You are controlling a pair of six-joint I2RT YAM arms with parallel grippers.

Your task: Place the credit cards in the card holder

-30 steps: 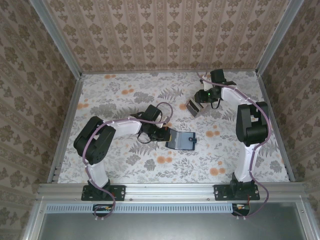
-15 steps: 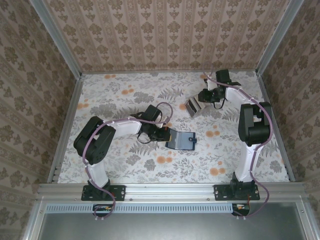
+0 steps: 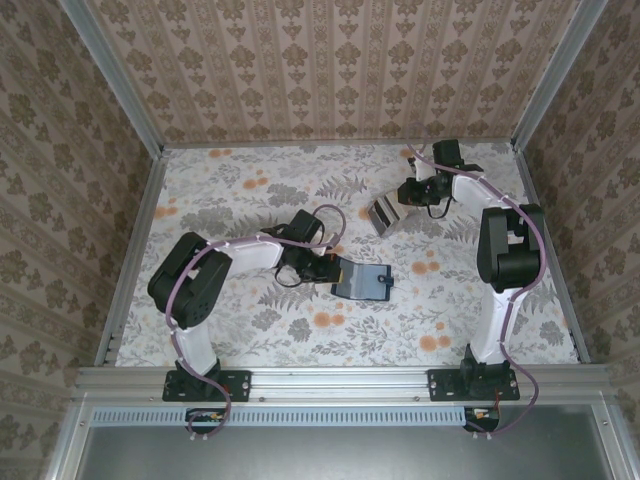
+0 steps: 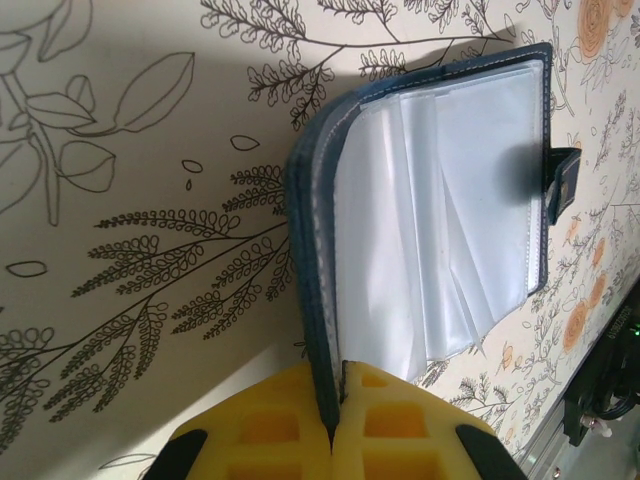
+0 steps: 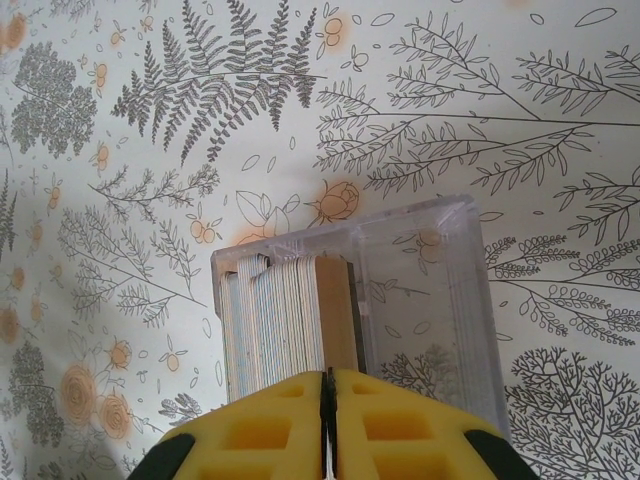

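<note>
Credit cards stand in a clear case toward the table's far right corner. The right gripper's pads are still closing together at their edges (1 card nipped? can't tell), so extraction looks begun. Card holder lies open mid-table, sleeves apparently empty, with the left gripper still clamped on its cover.

there is one card holder at five o'clock from the middle of the table. one clear case sits at one o'clock, its cards packed too tight to count.
</note>
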